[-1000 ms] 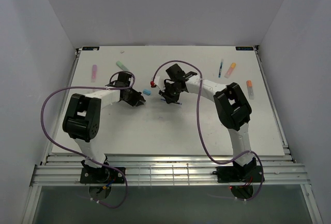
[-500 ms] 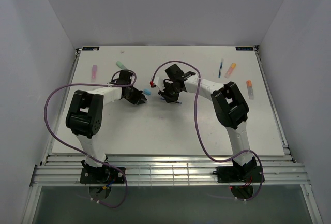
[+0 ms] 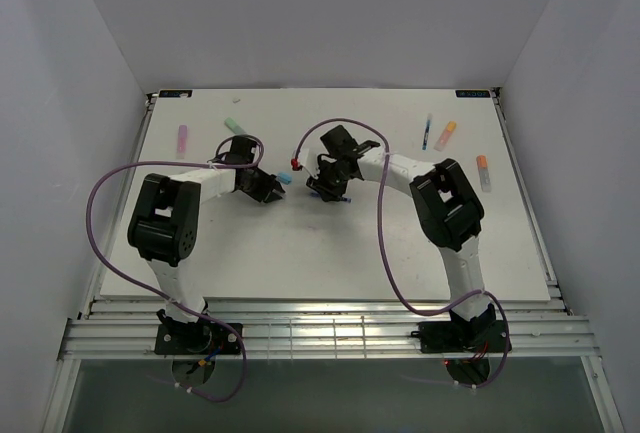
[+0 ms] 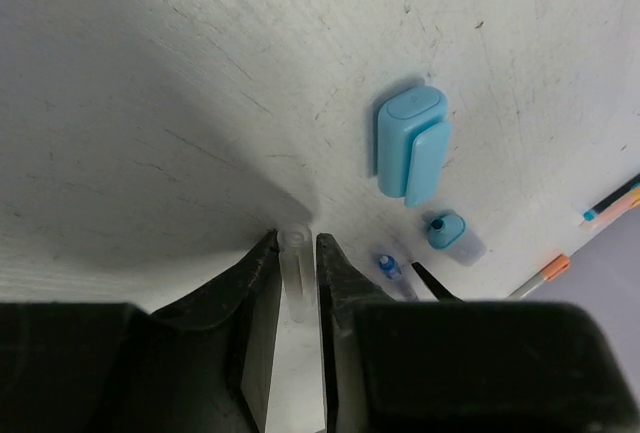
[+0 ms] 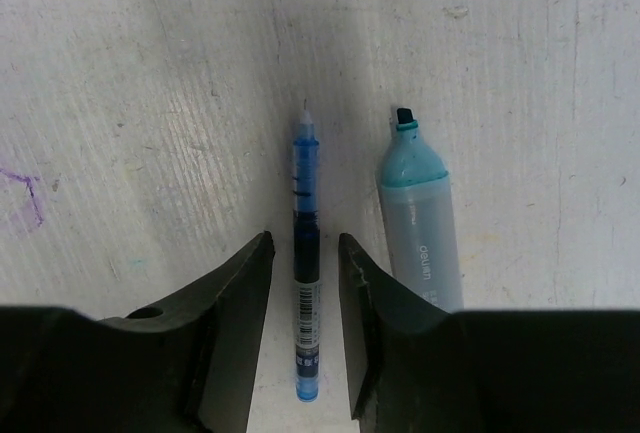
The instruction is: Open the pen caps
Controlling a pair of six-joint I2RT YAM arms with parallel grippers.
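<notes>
Your right tool (image 5: 303, 240) loosely straddles the thin blue uncapped pen (image 5: 306, 293) (parallel to the jaws, tip pointing away). Your left tool (image 4: 296, 240) is opening around a clear plastic cap (image 4: 295, 265).

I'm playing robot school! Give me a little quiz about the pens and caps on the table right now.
1. True or false: the light blue highlighter has its cap on.
2. What lies between the right gripper's open fingers? A) thin blue pen B) pink highlighter C) orange cap
3. Fill in: the loose cap lying on the table in the left wrist view is light ____.
Key: 1 false, its tip is bare. 2 A. 3 blue.
</notes>
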